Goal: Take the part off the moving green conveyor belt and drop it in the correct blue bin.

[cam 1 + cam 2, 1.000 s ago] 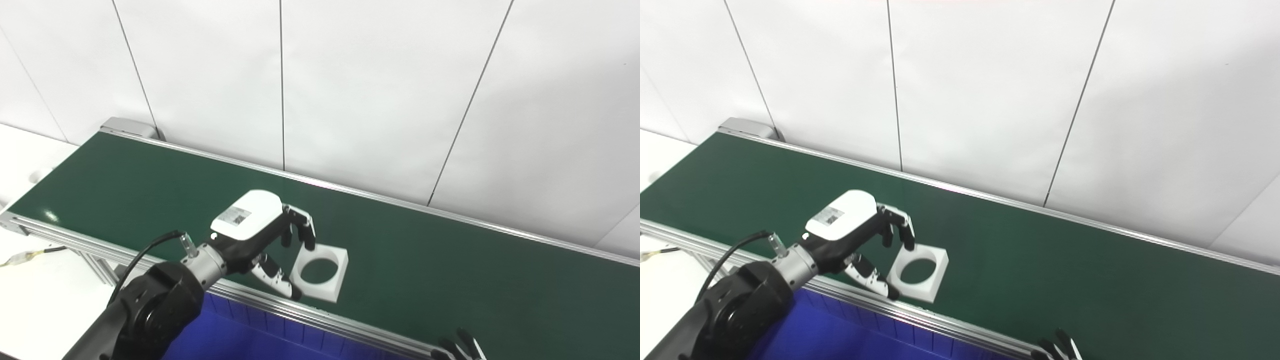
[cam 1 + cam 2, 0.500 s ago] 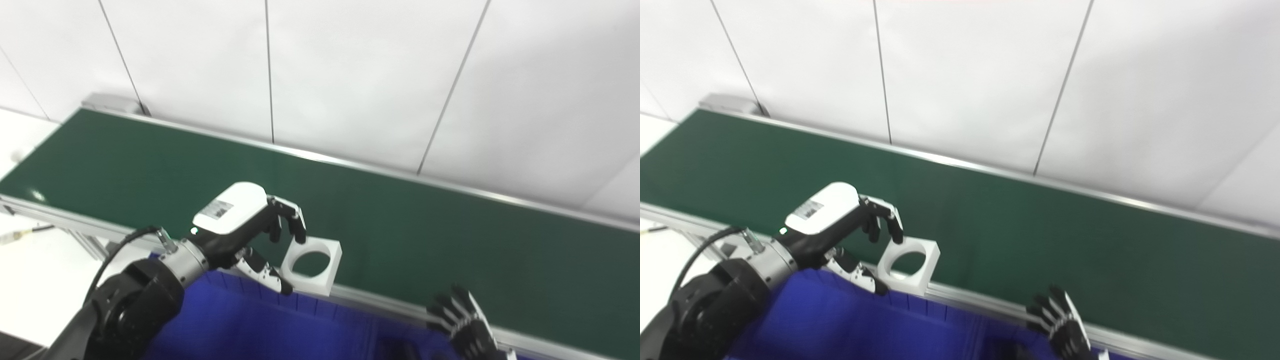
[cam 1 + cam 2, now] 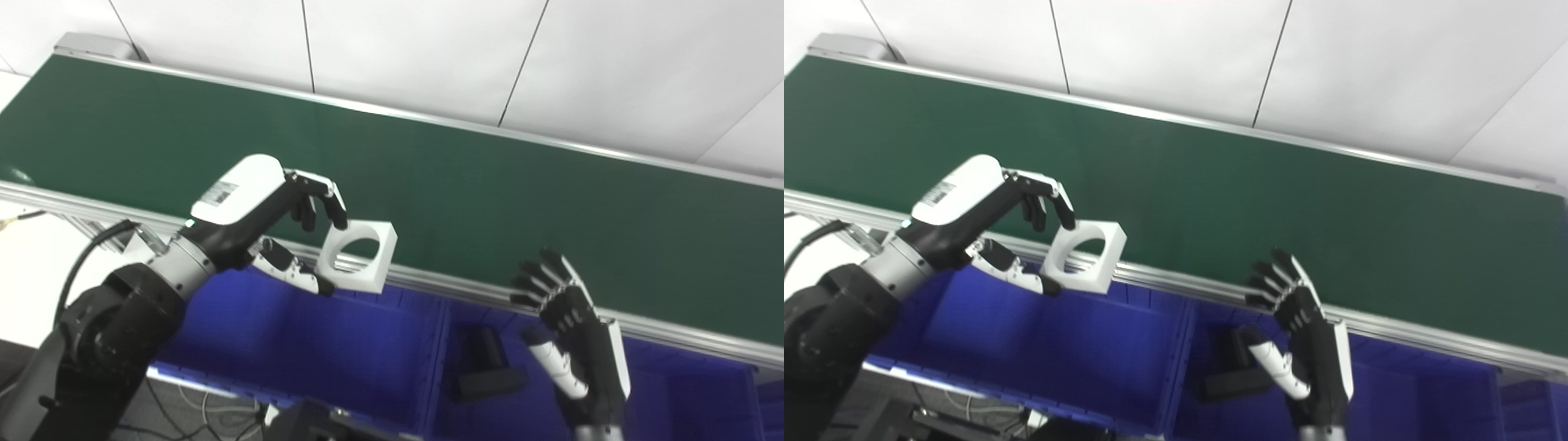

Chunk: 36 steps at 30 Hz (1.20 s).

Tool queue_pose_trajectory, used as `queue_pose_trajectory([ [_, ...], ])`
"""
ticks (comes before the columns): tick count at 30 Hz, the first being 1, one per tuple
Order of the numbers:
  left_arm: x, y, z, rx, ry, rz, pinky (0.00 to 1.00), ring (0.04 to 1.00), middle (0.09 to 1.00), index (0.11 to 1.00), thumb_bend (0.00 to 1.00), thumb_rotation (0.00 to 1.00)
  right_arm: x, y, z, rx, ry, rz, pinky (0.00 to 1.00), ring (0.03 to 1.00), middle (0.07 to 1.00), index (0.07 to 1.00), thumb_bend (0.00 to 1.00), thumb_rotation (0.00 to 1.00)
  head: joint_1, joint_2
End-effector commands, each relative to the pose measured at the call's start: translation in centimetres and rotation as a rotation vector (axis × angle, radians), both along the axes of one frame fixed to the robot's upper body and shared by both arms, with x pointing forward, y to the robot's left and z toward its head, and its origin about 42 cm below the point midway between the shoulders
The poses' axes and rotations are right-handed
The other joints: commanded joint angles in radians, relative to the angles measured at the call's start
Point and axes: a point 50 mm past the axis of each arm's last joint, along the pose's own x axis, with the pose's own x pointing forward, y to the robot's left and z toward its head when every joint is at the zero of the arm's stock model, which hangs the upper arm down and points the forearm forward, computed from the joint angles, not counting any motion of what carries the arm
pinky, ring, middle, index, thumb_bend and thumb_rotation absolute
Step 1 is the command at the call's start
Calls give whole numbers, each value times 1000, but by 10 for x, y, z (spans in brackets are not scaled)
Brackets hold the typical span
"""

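**Holding part over belt rail: drop risk**

Pinching one side only, the left hand (image 3: 263, 208) holds the white part (image 3: 357, 256) above the conveyor belt (image 3: 490, 184) near rail, at the left bin (image 3: 343, 343) rim. Early release could bounce it off the rail or into the wrong bin. Part: white square block, round through-hole, tilted. Right hand (image 3: 572, 331) spread wide, empty.

Right robot hand (image 3: 572, 343) hides part of black block (image 3: 484, 367); long green conveyor belt (image 3: 490, 177) cut off by both side edges.
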Motion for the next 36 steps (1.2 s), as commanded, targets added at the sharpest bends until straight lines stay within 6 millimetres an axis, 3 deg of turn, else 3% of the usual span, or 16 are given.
queue_pose_trajectory([
  [1,-6,2,11,12,-34,-10,432,413,430,512,515,0,2,2,11,9,-34,-1,645,746,802,884,753,559,3,0],
  [8,-14,9,1,21,-1,34,406,397,421,515,515,0,2,1,12,7,-37,-3,639,737,797,881,753,569,20,0],
  [14,-19,12,-15,35,44,78,446,424,431,516,516,0,2,-2,13,8,-37,-3,638,738,799,884,742,572,37,-8],
  [21,-28,14,-43,76,111,130,407,402,422,519,515,0,0,-7,12,16,-36,-15,637,741,800,885,730,587,54,-14],
  [29,-35,12,-82,104,191,173,447,404,420,518,515,0,-3,-12,14,43,-24,-34,632,742,792,881,693,528,56,-7],
  [36,-41,10,-108,170,234,174,457,417,422,511,517,0,-5,-15,17,37,-24,-42,627,740,790,884,700,574,68,-2],
])
